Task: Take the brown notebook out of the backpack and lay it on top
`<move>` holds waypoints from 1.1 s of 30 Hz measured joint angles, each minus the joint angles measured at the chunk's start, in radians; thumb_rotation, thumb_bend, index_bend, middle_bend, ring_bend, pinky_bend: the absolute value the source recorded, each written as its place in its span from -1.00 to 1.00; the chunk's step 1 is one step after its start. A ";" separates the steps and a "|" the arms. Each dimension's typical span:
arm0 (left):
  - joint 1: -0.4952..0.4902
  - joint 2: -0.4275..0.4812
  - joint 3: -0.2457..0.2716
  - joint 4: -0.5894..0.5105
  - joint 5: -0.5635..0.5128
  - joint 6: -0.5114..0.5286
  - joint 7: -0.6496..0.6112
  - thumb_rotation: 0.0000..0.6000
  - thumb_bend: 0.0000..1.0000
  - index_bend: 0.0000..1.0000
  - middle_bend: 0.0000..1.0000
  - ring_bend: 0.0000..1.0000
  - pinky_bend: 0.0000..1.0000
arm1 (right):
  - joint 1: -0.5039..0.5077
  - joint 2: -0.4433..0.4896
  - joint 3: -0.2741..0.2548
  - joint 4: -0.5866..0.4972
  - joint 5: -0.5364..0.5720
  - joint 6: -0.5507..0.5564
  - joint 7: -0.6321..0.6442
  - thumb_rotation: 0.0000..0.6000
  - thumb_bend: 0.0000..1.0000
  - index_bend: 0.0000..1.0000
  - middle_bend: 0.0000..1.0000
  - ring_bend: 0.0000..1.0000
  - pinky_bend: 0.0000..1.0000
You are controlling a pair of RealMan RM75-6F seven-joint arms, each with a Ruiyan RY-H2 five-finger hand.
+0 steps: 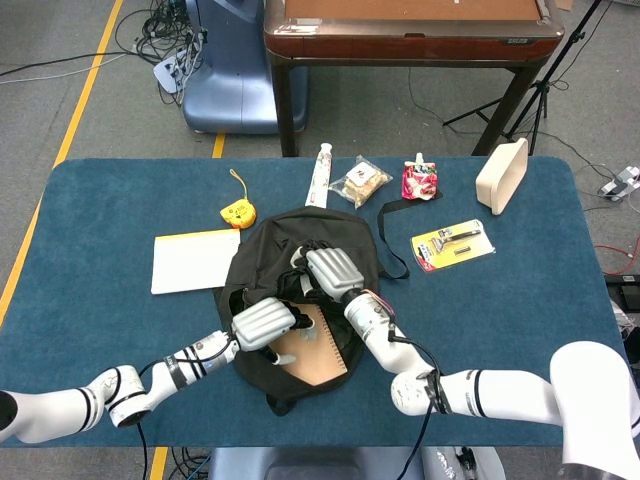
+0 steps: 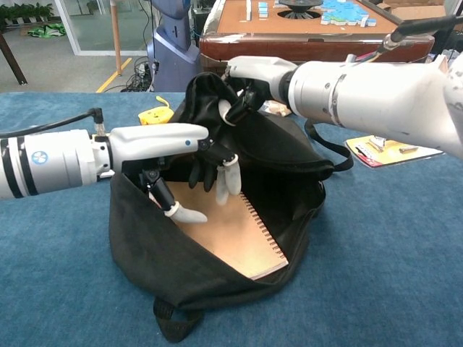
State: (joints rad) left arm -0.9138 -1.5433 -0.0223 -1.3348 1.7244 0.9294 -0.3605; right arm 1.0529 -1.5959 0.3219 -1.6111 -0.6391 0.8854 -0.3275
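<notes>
Brown notebook (image 2: 230, 233): inside backpack (image 2: 166, 267), spiral edge exposed.
Left hand (image 2: 189, 165): spread, grasping nothing, above notebook.
Right hand (image 2: 249, 81): grasping backpack flap, seen in chest view.

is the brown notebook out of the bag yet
No, the brown notebook lies inside the open backpack; the left hand reaches in above it.

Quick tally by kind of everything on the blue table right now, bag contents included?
Bags: 1, black backpack
Notebooks/pads: 2, brown notebook, white pad
Snack packets: 2, clear bag, red pouch
Tape measure: 1
White tube: 1
Razor pack: 1
Beige container: 1
Total: 9
</notes>
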 measured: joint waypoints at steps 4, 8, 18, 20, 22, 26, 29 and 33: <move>0.004 -0.017 0.028 0.049 0.022 0.022 0.053 1.00 -0.60 -0.26 -0.14 -0.16 -0.12 | -0.006 0.006 0.001 -0.005 -0.011 0.004 0.013 1.00 0.80 0.33 -0.40 -0.76 -0.72; 0.022 -0.027 0.063 0.072 0.036 0.053 0.071 1.00 -0.60 -0.35 -0.22 -0.21 -0.15 | -0.012 0.010 0.000 0.000 -0.016 0.011 0.025 1.00 0.80 0.33 -0.40 -0.76 -0.72; 0.057 -0.008 0.093 -0.011 0.033 0.084 0.158 1.00 -0.60 -0.61 -0.44 -0.42 -0.26 | -0.010 0.008 0.000 -0.003 -0.020 0.016 0.030 1.00 0.80 0.32 -0.41 -0.76 -0.72; 0.059 -0.002 0.094 -0.046 0.022 0.070 0.185 1.00 -0.60 -0.65 -0.48 -0.45 -0.27 | -0.012 0.008 -0.002 -0.012 -0.024 0.017 0.033 1.00 0.79 0.32 -0.41 -0.76 -0.72; 0.059 0.001 0.095 -0.070 0.014 0.057 0.211 1.00 -0.60 -0.68 -0.51 -0.47 -0.28 | -0.015 0.010 -0.006 -0.025 -0.031 0.019 0.035 1.00 0.79 0.32 -0.41 -0.76 -0.72; 0.063 -0.003 0.097 -0.096 0.000 0.039 0.271 1.00 -0.60 -0.72 -0.56 -0.52 -0.31 | -0.025 0.018 -0.016 -0.056 -0.047 0.029 0.036 1.00 0.78 0.31 -0.41 -0.76 -0.72; 0.065 -0.013 0.097 -0.107 -0.010 0.027 0.307 1.00 -0.60 -0.77 -0.62 -0.57 -0.33 | -0.036 0.025 -0.024 -0.079 -0.063 0.039 0.040 1.00 0.78 0.31 -0.41 -0.76 -0.72; 0.065 -0.020 0.098 -0.117 -0.015 0.011 0.353 1.00 -0.60 -0.85 -0.71 -0.65 -0.40 | -0.051 0.032 -0.038 -0.100 -0.088 0.054 0.042 1.00 0.77 0.32 -0.41 -0.76 -0.72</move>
State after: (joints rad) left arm -0.8487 -1.5630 0.0760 -1.4513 1.7095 0.9408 -0.0077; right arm 1.0018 -1.5642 0.2842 -1.7111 -0.7273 0.9397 -0.2851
